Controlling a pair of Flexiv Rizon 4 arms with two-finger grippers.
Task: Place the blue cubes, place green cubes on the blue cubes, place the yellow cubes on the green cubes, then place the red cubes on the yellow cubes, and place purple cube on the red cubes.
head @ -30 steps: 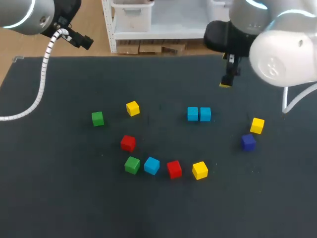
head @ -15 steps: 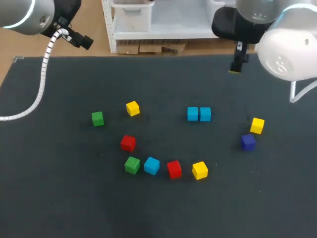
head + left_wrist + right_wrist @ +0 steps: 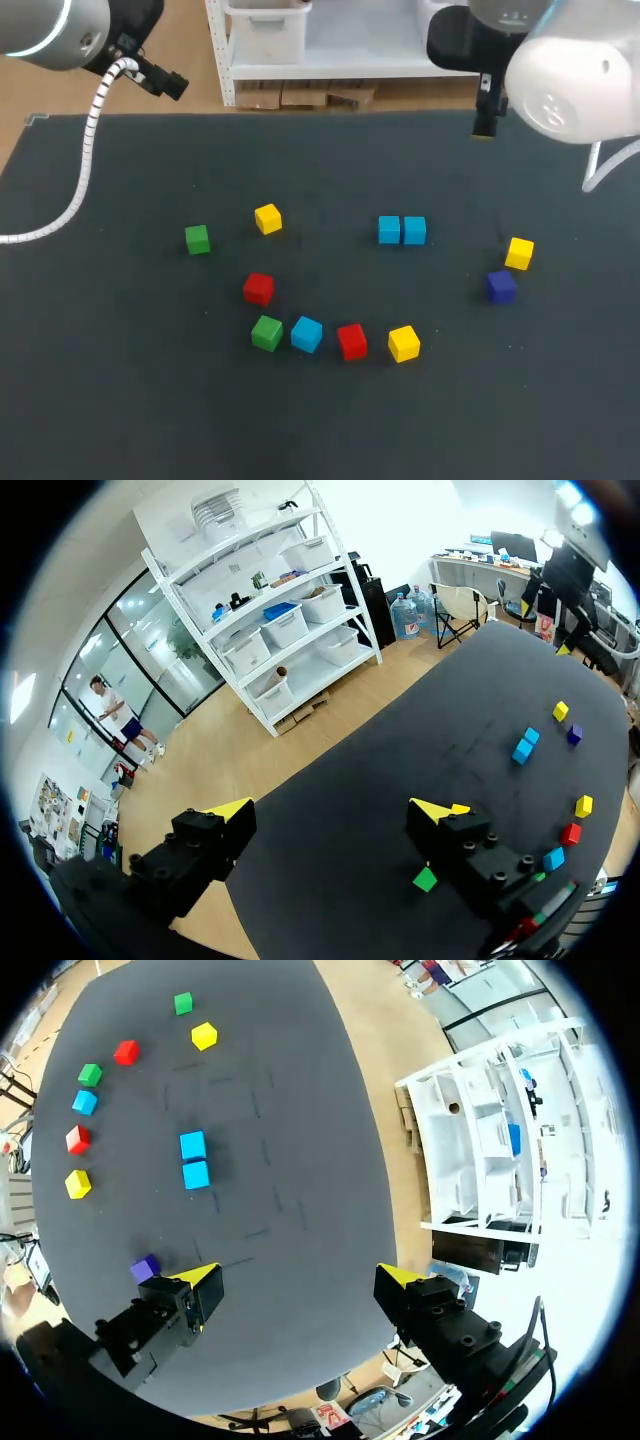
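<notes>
**mk:** Where's it at? Anything stacked yet?

**rz:** Nope, nothing stacked. Going across the bench (image 3: 120,400): the left hand (image 3: 335,812) is up by the far-left corner, fingers spread, nothing in it. Next comes the lone green cube (image 3: 197,239), then the far yellow cube (image 3: 267,218) and the first red cube (image 3: 258,288). The near row is packed close: second green cube (image 3: 266,332), third blue cube (image 3: 306,333), second red cube (image 3: 351,341), near yellow cube (image 3: 403,343). Past the middle, the blue pair (image 3: 401,230) sits touching side by side. Then there's the purple cube (image 3: 501,286) just beside the last yellow cube (image 3: 519,253). The right hand (image 3: 300,1278) is over the far-right edge, also wide open and empty.

**mk:** What could bite it from here?

**rz:** My guess is the near row. The third blue cube sits tight between green and red, so fingers coming down there could shove the neighbours. Same deal with purple and its yellow neighbour. And a green cube set off-centre on the blue pair would make every layer above shakier.

**mk:** Any labels?

**rz:** None I can read, the cubes look plain.
</notes>
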